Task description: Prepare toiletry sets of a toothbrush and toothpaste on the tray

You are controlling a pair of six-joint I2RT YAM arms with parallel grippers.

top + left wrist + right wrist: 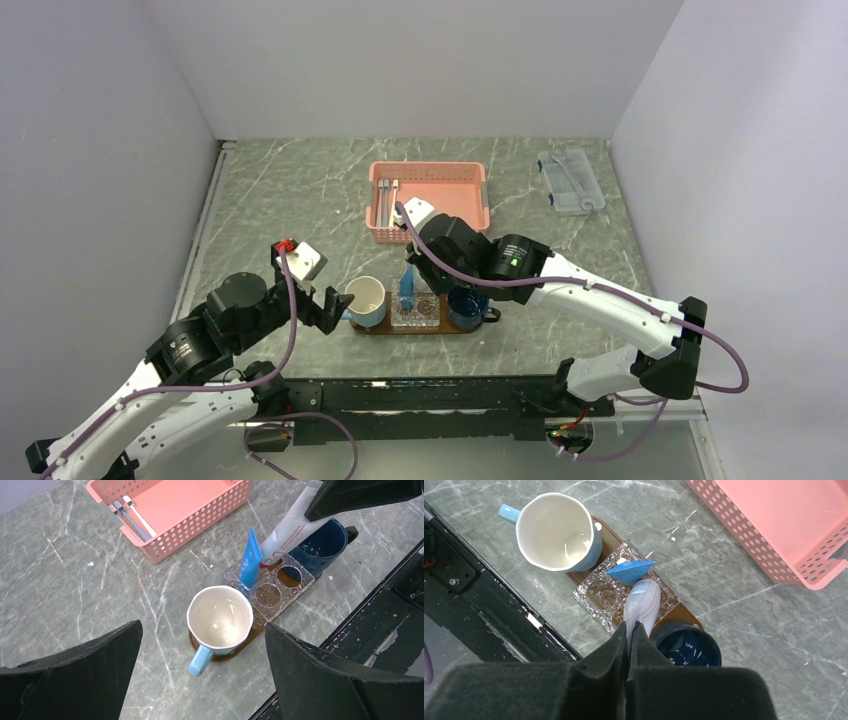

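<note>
right end effector [630, 630] clamped on white tube [642, 604], tip hidden | blue toothpaste [249, 560] upright beside it | tray [235, 650] mostly covered | left end effector [200, 675] spread wide

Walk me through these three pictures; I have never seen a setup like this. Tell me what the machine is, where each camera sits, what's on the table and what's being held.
Two robot arms are bolted at a table's near edge. One picture looks down from above; the other two come from cameras on each wrist. On the marble table lies a brown tray carrying a white mug, a clear holder and a dark blue mug. A blue toothpaste already stands in the holder. Behind is a pink basket with toothbrushes. The right gripper is shut on a white tube, lowering it toward the holder. The left gripper is open near the white mug.
</note>
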